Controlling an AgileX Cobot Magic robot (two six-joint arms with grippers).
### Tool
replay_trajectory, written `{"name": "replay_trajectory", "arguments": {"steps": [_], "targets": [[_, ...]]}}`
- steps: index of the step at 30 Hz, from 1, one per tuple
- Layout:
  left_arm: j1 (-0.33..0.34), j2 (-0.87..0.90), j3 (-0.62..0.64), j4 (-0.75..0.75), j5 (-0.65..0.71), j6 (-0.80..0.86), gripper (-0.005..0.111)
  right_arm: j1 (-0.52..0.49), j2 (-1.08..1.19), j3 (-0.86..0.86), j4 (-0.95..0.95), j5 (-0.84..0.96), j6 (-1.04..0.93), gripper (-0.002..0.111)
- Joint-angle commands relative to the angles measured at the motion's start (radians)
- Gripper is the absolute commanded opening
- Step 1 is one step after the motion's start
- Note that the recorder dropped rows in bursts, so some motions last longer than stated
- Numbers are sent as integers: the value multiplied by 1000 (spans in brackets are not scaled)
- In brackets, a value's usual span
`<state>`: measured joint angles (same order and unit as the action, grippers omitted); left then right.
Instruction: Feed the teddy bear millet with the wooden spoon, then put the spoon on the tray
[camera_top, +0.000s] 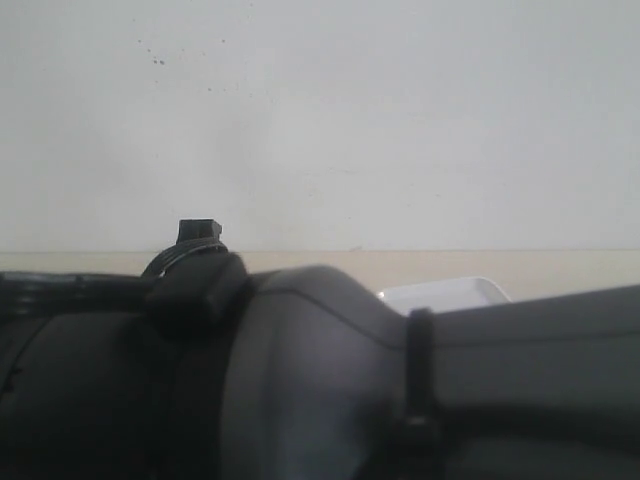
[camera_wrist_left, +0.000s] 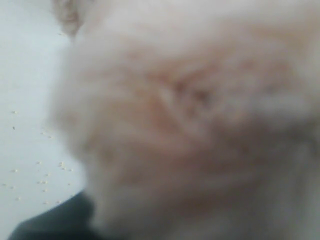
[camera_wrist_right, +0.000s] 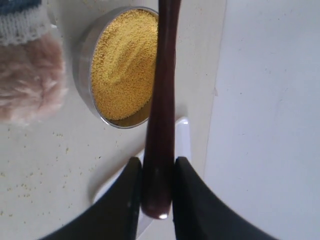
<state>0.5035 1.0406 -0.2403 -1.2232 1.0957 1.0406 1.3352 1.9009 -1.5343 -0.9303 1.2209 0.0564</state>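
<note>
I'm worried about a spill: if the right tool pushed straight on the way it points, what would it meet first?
Probably the round shiny steel bowl of bright-yellow millet: the dark reddish-brown wooden spoon clamped in the right tool crosses its rim. Height above it is unclear.

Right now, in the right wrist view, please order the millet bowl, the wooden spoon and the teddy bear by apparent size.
1. millet bowl: the widest area.
2-3. wooden spoon and teddy bear: unsure. The spoon is longest but thin and nearest the camera; the bear is cut off by the edge.
</note>
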Motion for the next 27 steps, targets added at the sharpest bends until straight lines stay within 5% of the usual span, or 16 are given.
{"name": "replay_trajectory", "arguments": {"steps": [1,8,17,27], "targets": [[2,-7,1,-22,23,8,4,0,-5,-2,-44,0,3,3],[2,-7,1,-22,23,8,4,1,-20,21,-25,0,4,3],[2,-7,1,-22,23,8,4,3,-35,149,-222,0,99,3],[2,-7,1,-22,23,8,4,41,-65,149,-153,0,128,3]]}}
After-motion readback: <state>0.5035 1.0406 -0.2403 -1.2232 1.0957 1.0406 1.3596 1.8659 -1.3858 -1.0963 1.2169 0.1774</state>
